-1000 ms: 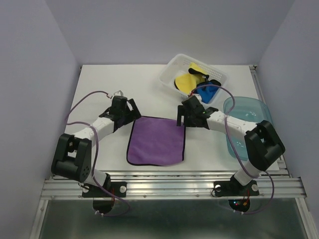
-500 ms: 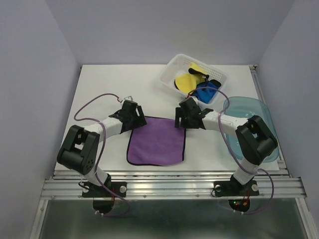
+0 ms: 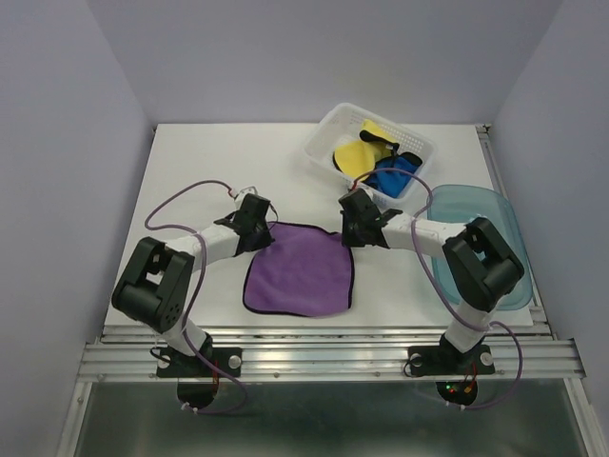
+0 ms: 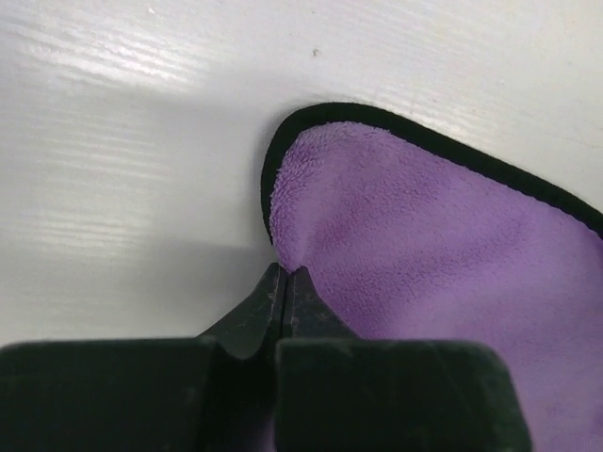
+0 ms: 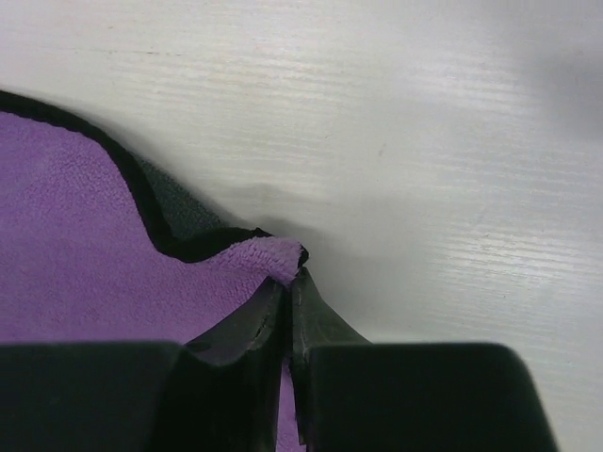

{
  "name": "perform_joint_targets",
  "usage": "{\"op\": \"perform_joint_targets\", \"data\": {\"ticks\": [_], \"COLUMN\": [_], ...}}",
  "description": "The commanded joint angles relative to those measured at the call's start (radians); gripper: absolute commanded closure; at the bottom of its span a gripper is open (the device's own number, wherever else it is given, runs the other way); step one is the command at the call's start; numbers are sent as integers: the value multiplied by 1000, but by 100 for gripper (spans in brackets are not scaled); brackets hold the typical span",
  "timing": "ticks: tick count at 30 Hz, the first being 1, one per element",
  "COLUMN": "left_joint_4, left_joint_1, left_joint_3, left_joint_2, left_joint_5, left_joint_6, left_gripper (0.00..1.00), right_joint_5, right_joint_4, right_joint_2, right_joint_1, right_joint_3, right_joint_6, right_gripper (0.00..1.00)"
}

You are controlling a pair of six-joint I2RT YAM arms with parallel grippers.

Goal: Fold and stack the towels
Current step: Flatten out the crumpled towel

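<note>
Pinching one far corner of the purple towel [image 3: 300, 276], the left fingers [image 4: 264, 303] are clenched on its hem. The towel lies flat on the surface [image 3: 205, 157] between both pairs, and the right fingers [image 5: 271, 311] clamp the opposite far corner.

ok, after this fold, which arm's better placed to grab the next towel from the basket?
Right. The white basket sits far right, just beyond the right arm; the left arm is to the left of the purple towel. Both jaws are shut on its far corners.
</note>
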Motion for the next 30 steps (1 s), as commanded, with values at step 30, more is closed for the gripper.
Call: {"op": "perform_joint_targets", "data": {"ticks": [30], "left_joint_4": [-59], "left_joint_1": [-89], "left_joint_3": [-170], "left_joint_2": [-994], "left_joint_5": [75], "left_joint_6": [-191], "left_gripper": [100], "right_joint_5": [-107], "right_joint_4": [-118], "right_joint_2": [-649], "right_joint_1": [54], "right_joint_3": [28], "right_joint_6": [-18], "right_gripper": [93]}}
